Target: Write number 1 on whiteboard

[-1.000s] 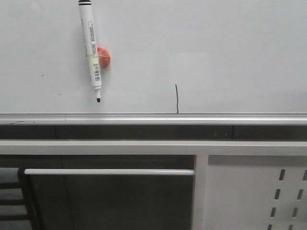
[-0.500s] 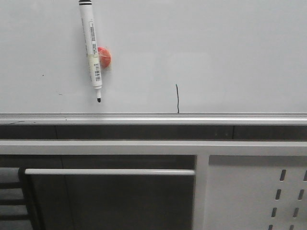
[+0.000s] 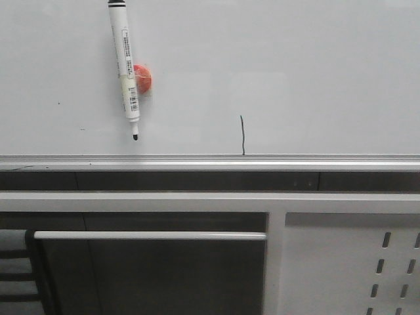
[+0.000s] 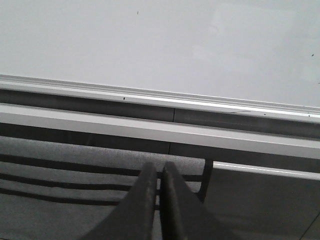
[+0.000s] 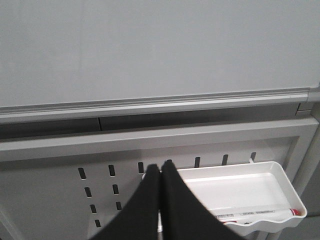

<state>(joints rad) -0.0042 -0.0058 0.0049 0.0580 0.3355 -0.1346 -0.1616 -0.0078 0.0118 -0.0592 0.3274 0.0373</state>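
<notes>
On the whiteboard point(image 3: 295, 72), the number 1 point(image 3: 243, 135) stands finished, so both grippers point(image 4: 159, 200) point(image 5: 160, 200) rest closed, empty.

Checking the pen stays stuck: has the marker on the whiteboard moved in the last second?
No. The marker keeps its place beside the red magnet.

1. The whiteboard point(image 3: 295, 65) was seen in glossy pale grey-white, edged by a silver rail point(image 3: 210, 162)
2. The number 1 point(image 3: 243, 135) was drawn in thin black
3. The marker pen point(image 3: 125, 65) was white with a black tip, cap end and printed label
4. The magnet point(image 3: 142, 78) was coloured orange-red
5. The perforated panel point(image 5: 60, 185) was white with dark slots
6. The tray point(image 5: 240, 192) was white
</notes>
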